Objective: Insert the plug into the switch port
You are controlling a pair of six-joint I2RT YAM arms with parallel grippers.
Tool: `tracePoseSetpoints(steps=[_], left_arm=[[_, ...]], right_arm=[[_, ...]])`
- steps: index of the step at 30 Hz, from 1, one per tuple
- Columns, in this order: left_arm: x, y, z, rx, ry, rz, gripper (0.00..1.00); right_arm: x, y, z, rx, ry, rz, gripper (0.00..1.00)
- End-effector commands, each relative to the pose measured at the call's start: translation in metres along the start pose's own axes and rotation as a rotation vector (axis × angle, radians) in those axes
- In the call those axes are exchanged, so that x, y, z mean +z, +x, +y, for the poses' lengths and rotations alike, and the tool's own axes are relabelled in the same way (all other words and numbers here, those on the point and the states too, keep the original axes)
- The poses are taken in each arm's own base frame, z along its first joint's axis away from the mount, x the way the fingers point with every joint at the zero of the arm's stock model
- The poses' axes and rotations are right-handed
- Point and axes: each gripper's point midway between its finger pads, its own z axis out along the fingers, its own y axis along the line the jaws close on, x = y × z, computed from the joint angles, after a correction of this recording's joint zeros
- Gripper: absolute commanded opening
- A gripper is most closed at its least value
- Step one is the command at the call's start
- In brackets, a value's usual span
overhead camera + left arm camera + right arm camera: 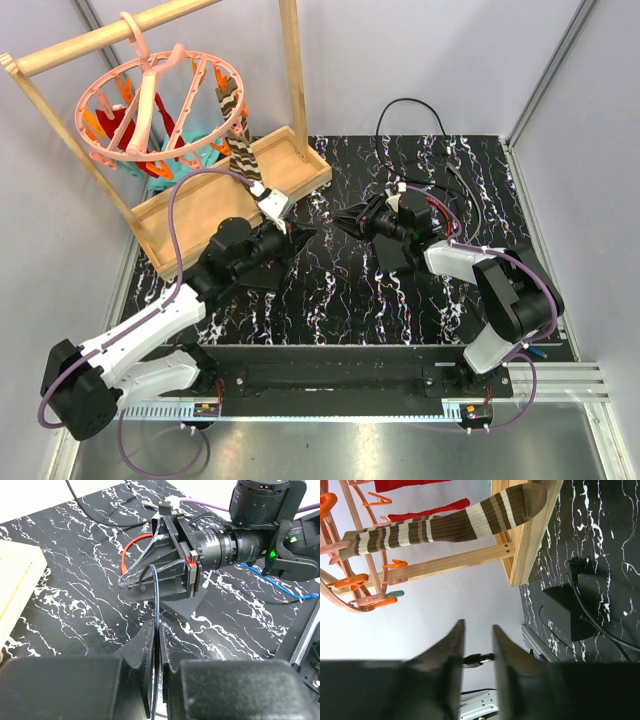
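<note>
1. Two hands meet over the middle of the black marbled tabletop [330,300], fingertips facing each other, which we read as a hand-over of the lead.
2. We see the left hand [156,630], at the bottom of its own wrist view, clenched on a thin dark cable [156,595]. Pinching it low leaves the free end standing upright toward the other arm.
3. We see the right hand [477,626] with its fingers narrowed around a small dark plug with a pale tip [479,657], low in the centre of the right wrist view. We cannot tell whether the pads press on it yet.
4. The port belongs to a flat matte black box [189,610], lying on the tabletop directly under the right hand at the centre of the left wrist view. We cannot make out the socket itself along its edge.
5. We judge the plug is held above the box so the right hand can take it near its tip and steer it. A grip on the limp cable alone would aim poorly.
6. Insertion is not yet begun; the plug and the box are apart.
</note>
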Motion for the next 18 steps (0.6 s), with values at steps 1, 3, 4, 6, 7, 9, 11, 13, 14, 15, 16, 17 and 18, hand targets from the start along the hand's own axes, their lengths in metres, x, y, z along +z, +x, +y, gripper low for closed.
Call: tracePoseSetpoints(steps=[1, 3, 4, 6, 7, 9, 11, 13, 14, 15, 16, 17, 18], left_arm=[[-0.011, -0.005, 0.000, 0.031, -0.013, -0.043, 0.09], [-0.016, -0.003, -0.001, 0.031, -0.008, -0.042, 0.09], [-0.017, 0.003, -0.002, 0.028, -0.005, -0.024, 0.09], [-0.021, 0.008, -0.003, 0.023, 0.001, -0.011, 0.10], [-0.022, 0.013, -0.004, 0.020, 0.005, -0.001, 0.10], [-0.023, 0.020, -0.006, 0.012, 0.017, 0.021, 0.12], [-0.025, 0.027, -0.008, 0.004, 0.026, 0.042, 0.14], [-0.027, 0.035, -0.008, -0.005, 0.025, 0.068, 0.26], [-0.029, 0.034, -0.006, -0.005, 0.012, 0.068, 0.31], [-0.031, 0.039, -0.004, -0.009, 0.000, 0.087, 0.36], [-0.033, 0.038, -0.002, -0.009, -0.017, 0.084, 0.46], [-0.036, 0.033, 0.002, -0.004, -0.045, 0.071, 0.53], [-0.039, 0.030, 0.006, 0.002, -0.068, 0.068, 0.58]], right_arm=[[-0.004, 0.001, 0.020, -0.037, -0.067, -0.021, 0.24], [-0.004, 0.000, 0.021, -0.043, -0.067, -0.023, 0.16], [-0.003, 0.000, 0.020, -0.043, -0.061, -0.026, 0.13], [-0.003, 0.001, 0.021, -0.054, -0.064, -0.022, 0.06], [-0.002, 0.000, 0.021, -0.061, -0.060, -0.024, 0.02], [-0.002, 0.000, 0.023, -0.073, -0.062, -0.023, 0.00], [-0.002, 0.000, 0.024, -0.092, -0.058, -0.023, 0.00], [-0.003, 0.000, 0.025, -0.134, -0.050, -0.024, 0.00], [-0.003, 0.000, 0.024, -0.149, -0.041, -0.025, 0.00], [-0.004, -0.001, 0.025, -0.192, -0.030, -0.028, 0.00], [-0.005, 0.000, 0.027, -0.215, -0.024, -0.031, 0.00], [-0.005, -0.001, 0.027, -0.239, -0.016, -0.034, 0.00], [-0.007, -0.002, 0.028, -0.287, -0.005, -0.039, 0.00]])
